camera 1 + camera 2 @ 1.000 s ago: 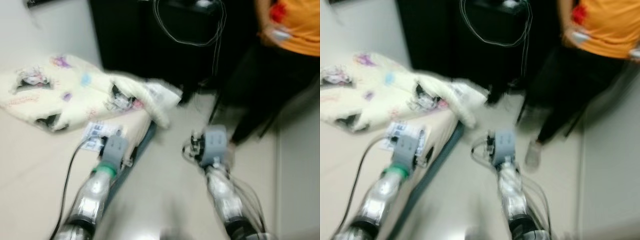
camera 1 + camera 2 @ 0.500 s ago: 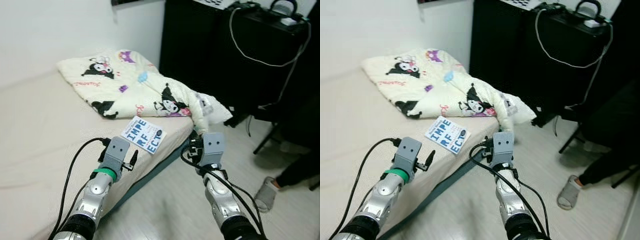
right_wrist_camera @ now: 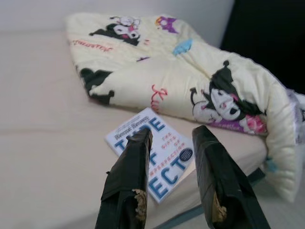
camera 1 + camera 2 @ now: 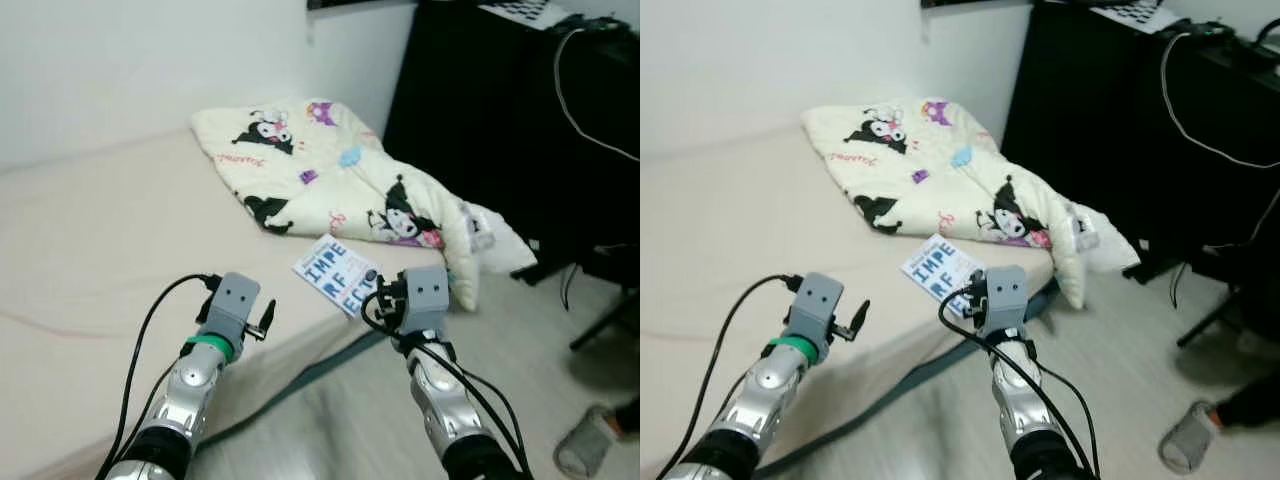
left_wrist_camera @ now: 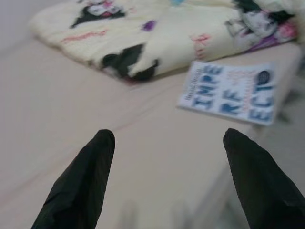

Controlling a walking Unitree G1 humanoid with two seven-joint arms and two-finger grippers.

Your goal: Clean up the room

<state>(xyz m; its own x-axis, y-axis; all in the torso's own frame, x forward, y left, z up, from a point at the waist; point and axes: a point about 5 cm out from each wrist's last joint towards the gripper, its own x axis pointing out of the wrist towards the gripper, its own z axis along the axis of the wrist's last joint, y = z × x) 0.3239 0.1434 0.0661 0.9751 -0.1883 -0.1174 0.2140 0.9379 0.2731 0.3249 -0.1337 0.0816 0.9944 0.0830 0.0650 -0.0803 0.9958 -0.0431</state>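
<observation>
A pale beige bed (image 4: pixel 90 250) fills the room's near corner, set against a white wall, with black furniture and trailing cables beyond it on the robot's right. A cream quilt printed with black cartoon figures (image 4: pixel 340 175) lies rumpled across the far part of the mattress, one end spilling over the bed's edge toward the floor, so it looks dropped rather than folded. Just beside it, near the mattress edge, a white paperback book with big blue lettering (image 4: pixel 335 275) lies flat, cover up and skewed to the edge; it looks like the likeliest thing to tidy. The right gripper (image 3: pixel 174 138) hangs well up and short of the book, fingers a small way apart and empty, seemingly lined up for it. The left gripper (image 5: pixel 167 138) hovers over bare mattress, spread wide, holding nothing.
</observation>
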